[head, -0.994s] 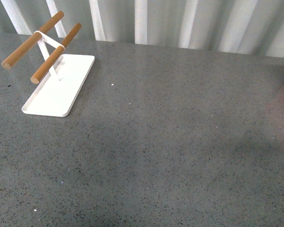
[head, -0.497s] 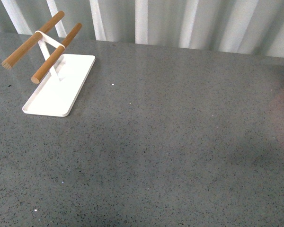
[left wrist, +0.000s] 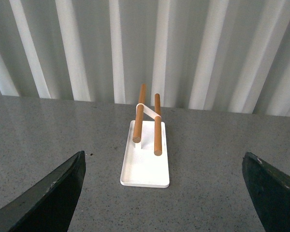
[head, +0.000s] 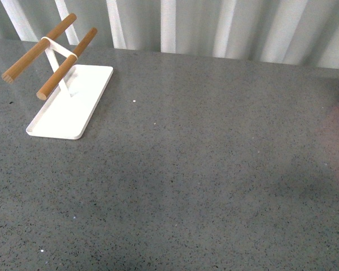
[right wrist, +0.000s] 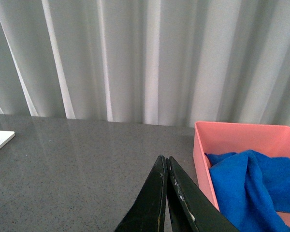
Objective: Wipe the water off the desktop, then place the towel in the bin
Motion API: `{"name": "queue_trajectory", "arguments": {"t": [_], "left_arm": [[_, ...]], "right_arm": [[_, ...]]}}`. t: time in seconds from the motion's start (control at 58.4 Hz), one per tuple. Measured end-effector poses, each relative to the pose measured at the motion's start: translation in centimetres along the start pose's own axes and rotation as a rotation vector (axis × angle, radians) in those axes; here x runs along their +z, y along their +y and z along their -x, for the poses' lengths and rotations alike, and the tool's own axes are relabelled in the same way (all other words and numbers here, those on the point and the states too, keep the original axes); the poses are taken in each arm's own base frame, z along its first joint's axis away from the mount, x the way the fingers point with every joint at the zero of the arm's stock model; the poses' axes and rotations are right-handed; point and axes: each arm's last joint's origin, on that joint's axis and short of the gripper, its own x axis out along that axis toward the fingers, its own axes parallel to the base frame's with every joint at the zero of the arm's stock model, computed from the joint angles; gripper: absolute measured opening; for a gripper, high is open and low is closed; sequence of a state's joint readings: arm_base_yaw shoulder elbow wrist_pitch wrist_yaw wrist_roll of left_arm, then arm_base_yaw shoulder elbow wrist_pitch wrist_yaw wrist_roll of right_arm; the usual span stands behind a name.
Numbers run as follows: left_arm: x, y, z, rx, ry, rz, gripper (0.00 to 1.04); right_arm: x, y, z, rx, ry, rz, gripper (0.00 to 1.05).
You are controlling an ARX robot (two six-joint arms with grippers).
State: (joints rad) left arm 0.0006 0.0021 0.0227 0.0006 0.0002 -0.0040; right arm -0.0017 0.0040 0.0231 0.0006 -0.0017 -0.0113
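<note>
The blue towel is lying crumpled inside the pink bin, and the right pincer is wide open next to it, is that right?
Not quite. The towel does lie crumpled inside the pink bin, but the right pincer beside it is shut, its two fingers pressed together with nothing between them. The right wrist view shows this.

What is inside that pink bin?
The bright blue towel lies crumpled inside the pink bin. Whatever might lie beneath the towel is covered, and the bin's near part is out of frame.

You see blue towel (right wrist: 253, 186) crumpled inside pink bin (right wrist: 232, 137); speckled grey desktop (head: 203, 164) lies flat beneath.
</note>
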Motion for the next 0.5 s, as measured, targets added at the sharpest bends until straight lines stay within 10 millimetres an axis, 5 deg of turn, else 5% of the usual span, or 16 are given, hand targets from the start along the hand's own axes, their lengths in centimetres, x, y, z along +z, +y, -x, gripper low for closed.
{"name": "queue_trajectory", "arguments": {"t": [0.497], "left_arm": [[0.0,0.0,0.0,0.0,0.0,0.0,0.98]], "right_arm": [[0.0,0.0,0.0,0.0,0.0,-0.001,0.88]]}}
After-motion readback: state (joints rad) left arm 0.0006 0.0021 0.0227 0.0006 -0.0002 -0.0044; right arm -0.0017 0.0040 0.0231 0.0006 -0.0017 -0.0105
